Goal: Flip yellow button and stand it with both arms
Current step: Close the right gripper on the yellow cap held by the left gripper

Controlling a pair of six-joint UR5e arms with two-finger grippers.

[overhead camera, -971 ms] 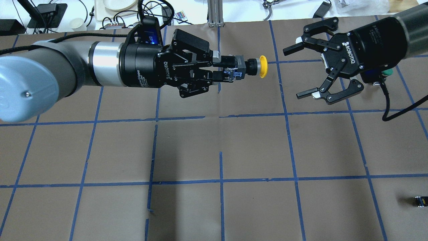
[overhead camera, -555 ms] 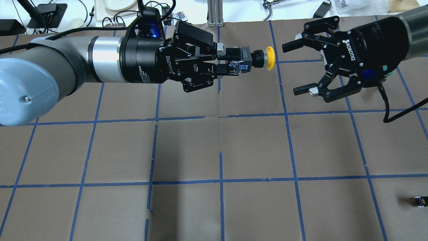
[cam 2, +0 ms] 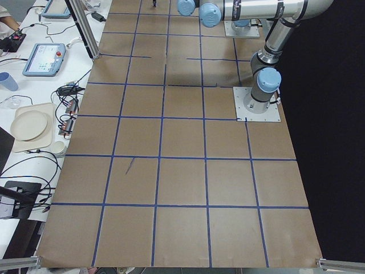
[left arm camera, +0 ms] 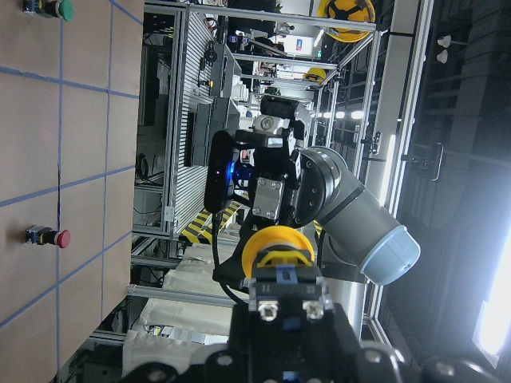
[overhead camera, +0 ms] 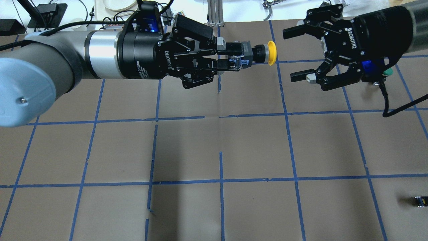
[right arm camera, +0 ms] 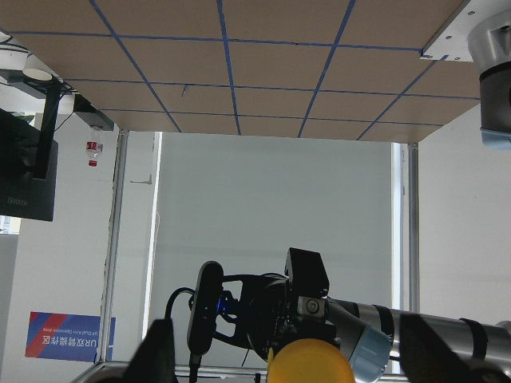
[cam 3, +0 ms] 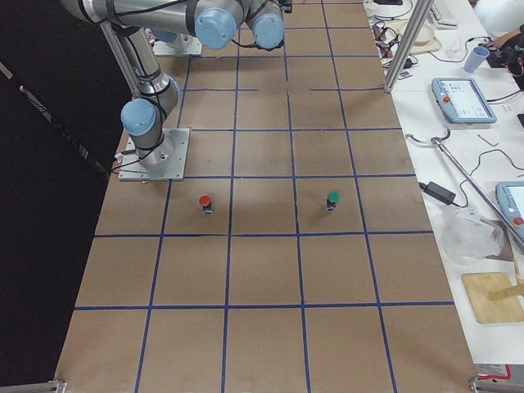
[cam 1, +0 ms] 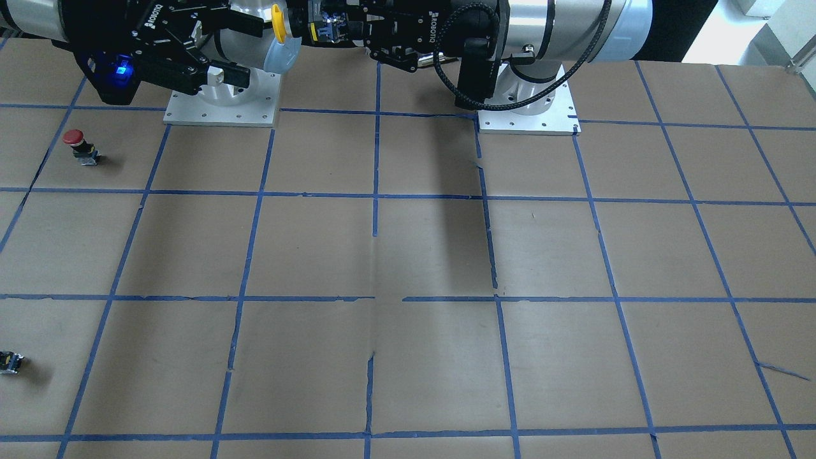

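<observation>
The yellow button (overhead camera: pixel 271 53) is held level in the air, its yellow cap pointing at my right gripper. My left gripper (overhead camera: pixel 238 56) is shut on its black and silver block body. In the front view the yellow button (cam 1: pixel 276 14) shows at the top edge, with my left gripper (cam 1: pixel 325 29) on its right. My right gripper (overhead camera: pixel 293 54) is open and empty, its jaws spread wide, a short gap from the cap. In the right wrist view the cap (right arm camera: pixel 307 361) sits low between the two fingers (right arm camera: pixel 162 355). The left wrist view shows the button (left arm camera: pixel 275 249) from behind.
A red-capped button (cam 1: pixel 80 145) stands on the brown papered table (overhead camera: pixel 254 147) at the robot's right. A green-capped button (cam 3: pixel 332 199) stands further out. Cables and devices line the far bench.
My left gripper has lifted the yellow button a little higher. My right gripper has also moved up, and the gap to the cap is smaller.
</observation>
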